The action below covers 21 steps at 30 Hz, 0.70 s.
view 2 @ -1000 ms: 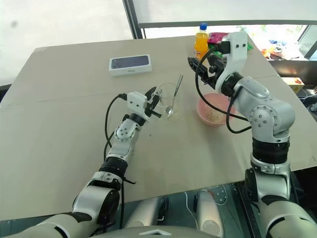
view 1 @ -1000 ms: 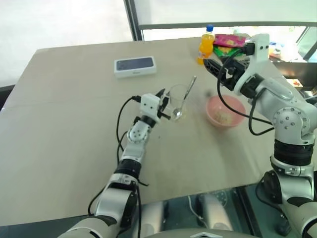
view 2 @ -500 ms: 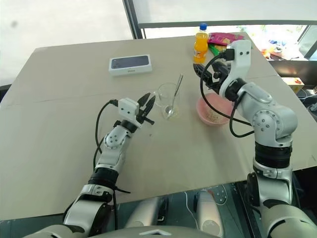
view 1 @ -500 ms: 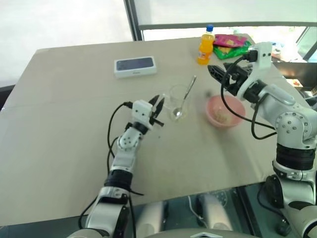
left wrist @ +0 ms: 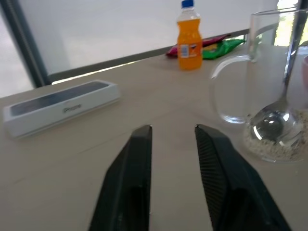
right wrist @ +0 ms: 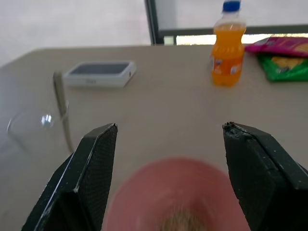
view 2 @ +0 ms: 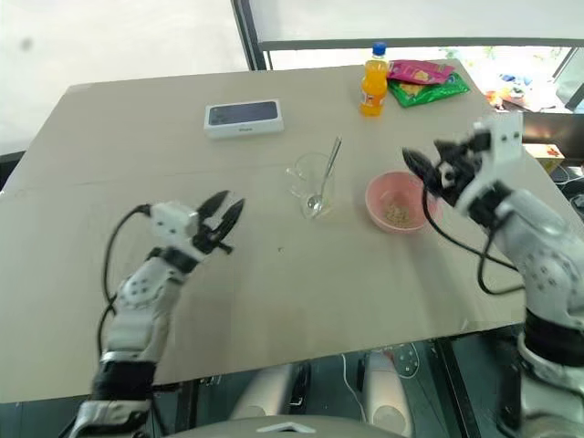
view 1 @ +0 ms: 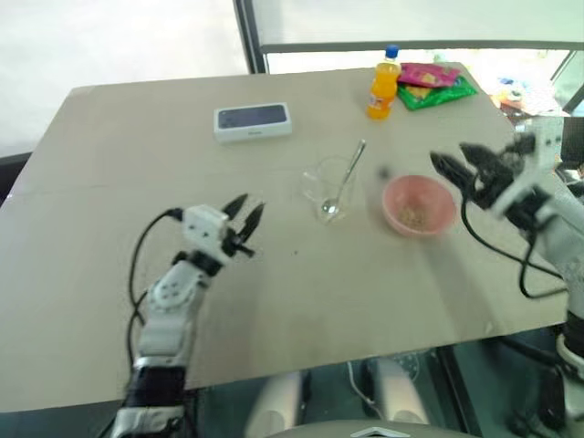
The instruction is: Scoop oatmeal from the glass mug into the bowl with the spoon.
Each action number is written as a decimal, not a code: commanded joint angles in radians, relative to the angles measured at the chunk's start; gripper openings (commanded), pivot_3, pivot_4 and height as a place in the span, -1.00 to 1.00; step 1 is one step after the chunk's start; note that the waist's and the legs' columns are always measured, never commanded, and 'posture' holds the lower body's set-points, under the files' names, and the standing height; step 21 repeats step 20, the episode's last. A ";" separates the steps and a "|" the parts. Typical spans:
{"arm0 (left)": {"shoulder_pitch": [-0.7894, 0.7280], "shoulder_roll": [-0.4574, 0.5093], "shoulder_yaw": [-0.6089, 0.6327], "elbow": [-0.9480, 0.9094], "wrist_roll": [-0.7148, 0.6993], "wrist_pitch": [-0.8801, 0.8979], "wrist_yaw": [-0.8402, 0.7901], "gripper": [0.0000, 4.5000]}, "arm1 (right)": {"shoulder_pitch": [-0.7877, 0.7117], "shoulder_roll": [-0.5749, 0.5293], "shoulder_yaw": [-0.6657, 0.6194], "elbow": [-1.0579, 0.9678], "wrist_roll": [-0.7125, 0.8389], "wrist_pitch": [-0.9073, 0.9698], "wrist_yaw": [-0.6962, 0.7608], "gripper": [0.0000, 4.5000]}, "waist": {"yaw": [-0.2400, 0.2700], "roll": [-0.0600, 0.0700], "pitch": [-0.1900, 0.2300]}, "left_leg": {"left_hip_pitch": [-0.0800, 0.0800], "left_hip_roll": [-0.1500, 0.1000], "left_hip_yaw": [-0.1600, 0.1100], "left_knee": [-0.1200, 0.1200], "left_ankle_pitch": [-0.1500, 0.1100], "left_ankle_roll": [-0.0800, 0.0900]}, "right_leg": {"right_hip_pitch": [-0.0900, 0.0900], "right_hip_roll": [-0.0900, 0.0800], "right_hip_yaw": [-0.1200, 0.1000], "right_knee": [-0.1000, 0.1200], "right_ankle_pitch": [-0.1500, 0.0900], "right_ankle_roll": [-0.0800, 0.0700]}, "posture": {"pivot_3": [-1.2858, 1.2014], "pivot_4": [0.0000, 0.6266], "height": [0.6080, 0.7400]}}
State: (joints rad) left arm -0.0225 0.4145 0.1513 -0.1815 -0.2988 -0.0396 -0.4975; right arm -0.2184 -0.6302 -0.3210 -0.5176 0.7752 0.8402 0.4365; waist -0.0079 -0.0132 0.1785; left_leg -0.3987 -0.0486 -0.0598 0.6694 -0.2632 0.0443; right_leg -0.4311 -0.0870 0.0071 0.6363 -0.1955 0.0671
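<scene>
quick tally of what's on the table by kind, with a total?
Glass mug, with the spoon in it: 1
Spoon: 1
Pink bowl with oatmeal: 1
Orange bottle: 1
White phone box: 1
Snack packets, pink and green: 2
Total: 7

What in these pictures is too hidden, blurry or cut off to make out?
- Bowl: blurred and cut off by the lower edge of the right wrist view; its oatmeal is a small patch in the head views.
- Glass mug: cut off at the side of the left wrist view.
- Spoon tip: seen only through the glass.
- Print on the white box and snack packets: too small.
</scene>
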 commanded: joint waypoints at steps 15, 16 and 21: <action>0.549 -0.021 0.045 -0.275 0.046 0.054 0.024 0.98 | 0.473 0.053 0.116 0.092 -0.250 -0.523 0.360 0.99 | 0.006 -0.002 -0.001 | 0.012 0.005 0.001 0.001 -0.003 -0.003 | 0.016 0.000 -0.004 -0.010 -0.005 0.001 | 0.03 -0.52 1.00; 0.547 -0.022 0.044 -0.274 0.054 0.053 0.027 0.98 | 0.472 0.055 0.116 0.106 -0.253 -0.535 0.368 0.99 | 0.007 -0.002 -0.001 | 0.012 0.005 0.001 0.001 -0.003 -0.003 | 0.016 0.000 -0.004 -0.010 -0.005 0.001 | 0.03 -0.52 1.00; 0.538 -0.027 0.037 -0.262 0.096 0.030 0.044 0.98 | 0.469 0.063 0.118 0.153 -0.250 -0.555 0.393 0.99 | 0.012 -0.001 -0.001 | 0.012 0.006 0.000 0.000 -0.002 0.000 | 0.016 0.001 -0.006 -0.010 -0.005 0.000 | 0.03 -0.52 1.00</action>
